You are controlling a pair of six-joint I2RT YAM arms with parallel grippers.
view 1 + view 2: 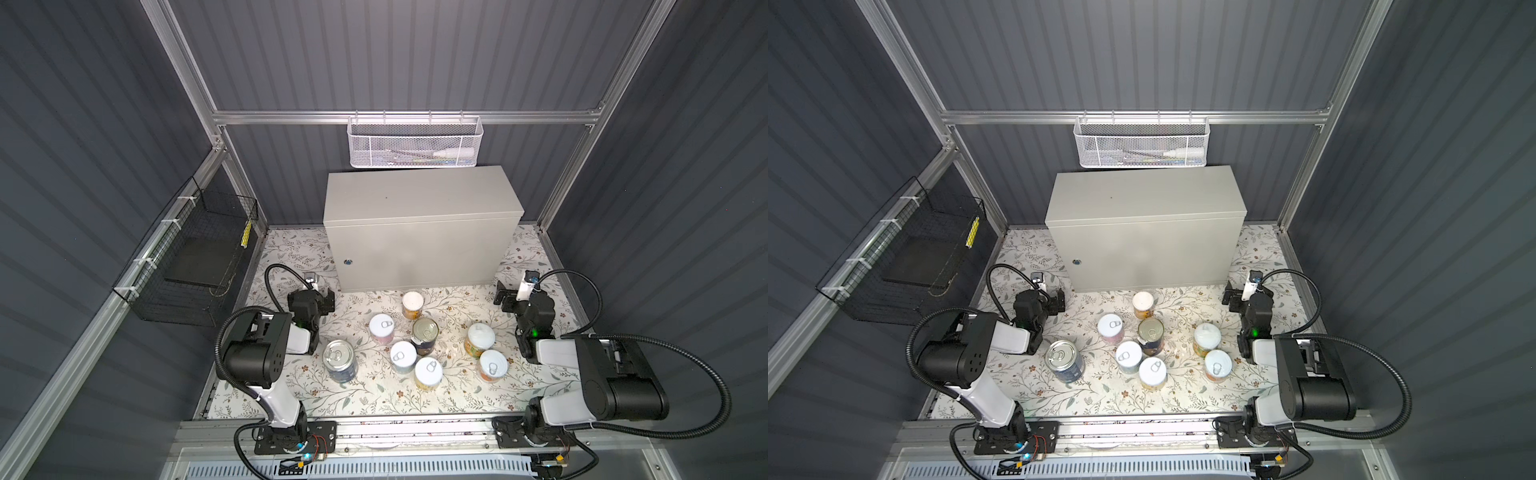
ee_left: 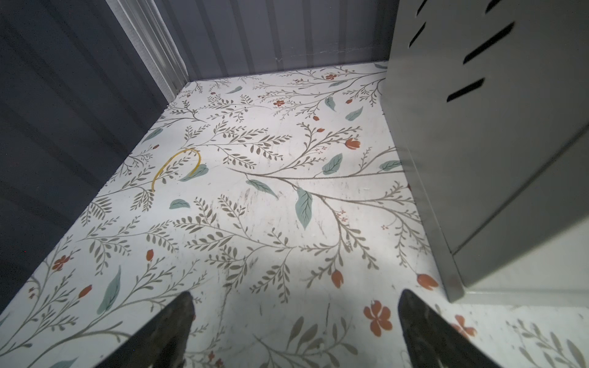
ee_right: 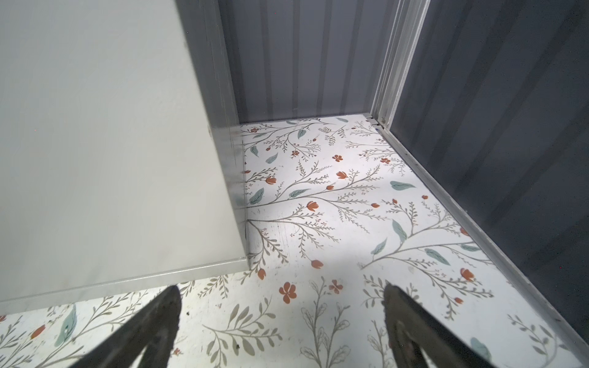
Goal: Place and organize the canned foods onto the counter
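Before the counter (image 1: 419, 195), eight canned foods (image 1: 425, 330) stand (we count none lifted); our left gripper (image 2: 297, 294) and right gripper (image 3: 280, 288) gape empty.

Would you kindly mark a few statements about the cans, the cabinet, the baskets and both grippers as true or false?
1. The top of the grey metal cabinet carries no cans. True.
2. The left gripper is shut on a can. False: its jaws stand open on nothing.
3. The large silver-lidded can nearest the left arm lies on its side. False: it stands upright on the floral tabletop.
4. The right gripper is open, with nothing between its jaws. True.
5. The black wire basket holds two cans. False: no cans are in it.
6. The white mesh basket hangs above the cabinet. True.
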